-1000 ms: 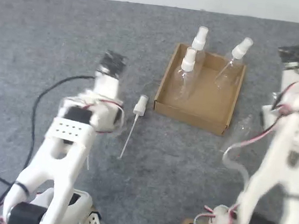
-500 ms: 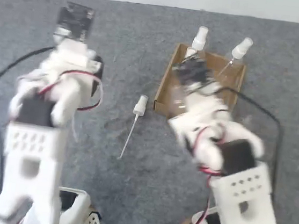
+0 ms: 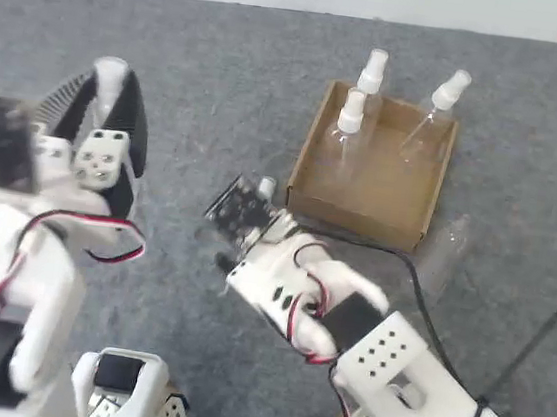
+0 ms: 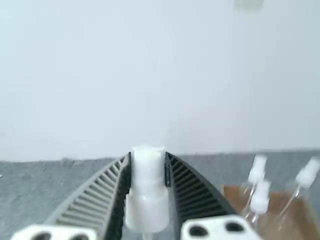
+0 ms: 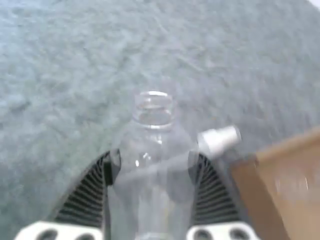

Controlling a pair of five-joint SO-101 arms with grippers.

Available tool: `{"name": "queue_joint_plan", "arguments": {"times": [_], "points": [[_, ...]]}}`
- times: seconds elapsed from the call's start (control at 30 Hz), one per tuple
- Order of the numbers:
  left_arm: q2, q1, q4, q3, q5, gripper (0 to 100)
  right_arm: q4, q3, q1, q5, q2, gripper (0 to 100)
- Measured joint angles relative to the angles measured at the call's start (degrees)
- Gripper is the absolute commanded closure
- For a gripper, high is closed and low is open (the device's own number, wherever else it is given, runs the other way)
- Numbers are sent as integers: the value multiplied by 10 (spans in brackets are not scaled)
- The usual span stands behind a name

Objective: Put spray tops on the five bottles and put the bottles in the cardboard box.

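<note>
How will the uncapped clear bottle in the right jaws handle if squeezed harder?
Probably light: the clear bottle looks empty. Its see-through wall may flex in the right gripper. Round and smooth, it could slip or twist.

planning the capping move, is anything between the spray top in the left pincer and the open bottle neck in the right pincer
Nothing visible does. The left pincer holds its spray top raised; the right pincer holds the bottle, neck open. A loose spray top lies beside the bottle, near the cardboard box.
</note>
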Motion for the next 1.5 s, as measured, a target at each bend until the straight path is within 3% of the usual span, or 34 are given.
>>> {"name": "queue_joint_plan", "arguments": {"times": [0.3, 0.63, 1.0, 1.5], "points": [[-4, 0, -102, 72, 73, 990, -140, 98, -16, -20, 0, 993], [2, 2, -218, 228, 76, 990, -148, 99, -16, -24, 0, 993], [2, 65, -220, 273, 76, 990, -148, 99, -16, -25, 0, 993], [2, 70, -207, 302, 76, 990, -141, 117, -16, -25, 0, 993]]}}
